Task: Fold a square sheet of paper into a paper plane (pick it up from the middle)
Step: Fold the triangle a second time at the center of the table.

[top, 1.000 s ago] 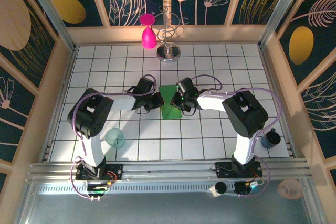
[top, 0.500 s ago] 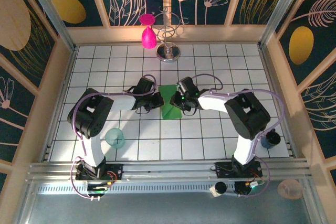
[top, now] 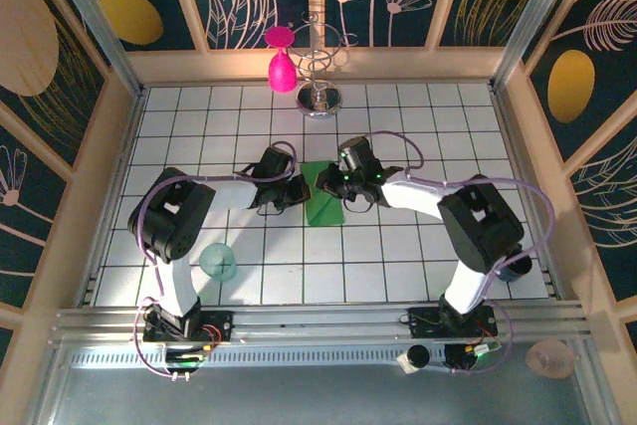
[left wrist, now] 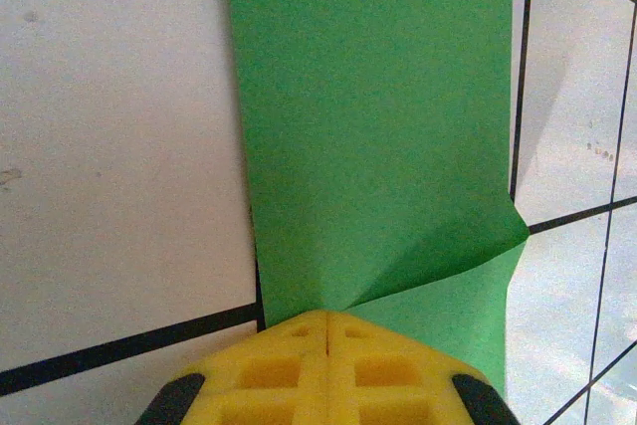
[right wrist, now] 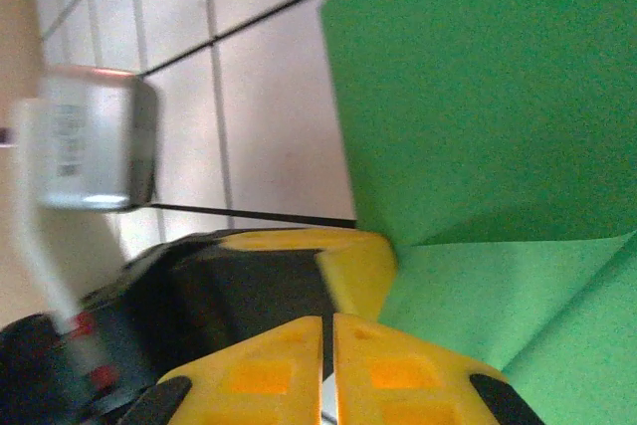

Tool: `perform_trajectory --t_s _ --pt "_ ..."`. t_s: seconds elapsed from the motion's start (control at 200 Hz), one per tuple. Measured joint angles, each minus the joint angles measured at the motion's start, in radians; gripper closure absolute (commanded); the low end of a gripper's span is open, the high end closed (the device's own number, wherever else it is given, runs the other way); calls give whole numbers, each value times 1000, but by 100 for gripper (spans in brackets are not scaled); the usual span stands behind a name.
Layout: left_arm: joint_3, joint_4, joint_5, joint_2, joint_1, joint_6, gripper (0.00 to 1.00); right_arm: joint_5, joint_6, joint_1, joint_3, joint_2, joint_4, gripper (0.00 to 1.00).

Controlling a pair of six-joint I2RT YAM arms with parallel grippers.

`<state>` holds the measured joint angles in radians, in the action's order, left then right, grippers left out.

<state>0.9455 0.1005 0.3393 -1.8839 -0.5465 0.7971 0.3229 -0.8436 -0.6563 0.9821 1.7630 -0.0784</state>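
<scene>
The square sheet of paper (top: 325,204), bright green and partly folded, is seen lying near the middle of the white tiled table (top: 398,266), set between the two grippers. One end of it, where a crease runs in, is pinched by the left gripper (left wrist: 326,318), whose yellow fingers (left wrist: 299,337) are pressed together on it. The fingers (right wrist: 408,370) of the right gripper (right wrist: 328,323) are still closing, raised a little above the sheet, though whether paper is caught between them cannot be told.
</scene>
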Motion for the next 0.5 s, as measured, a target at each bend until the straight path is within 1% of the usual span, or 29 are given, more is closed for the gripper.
perform_trajectory --t_s 0.155,0.501 --pt "0 0 0 0 0 0 100 22 -4 0 5 63 7 93" --pt "1 -1 0 0 0 0 100 45 -8 -5 6 98 9 94"
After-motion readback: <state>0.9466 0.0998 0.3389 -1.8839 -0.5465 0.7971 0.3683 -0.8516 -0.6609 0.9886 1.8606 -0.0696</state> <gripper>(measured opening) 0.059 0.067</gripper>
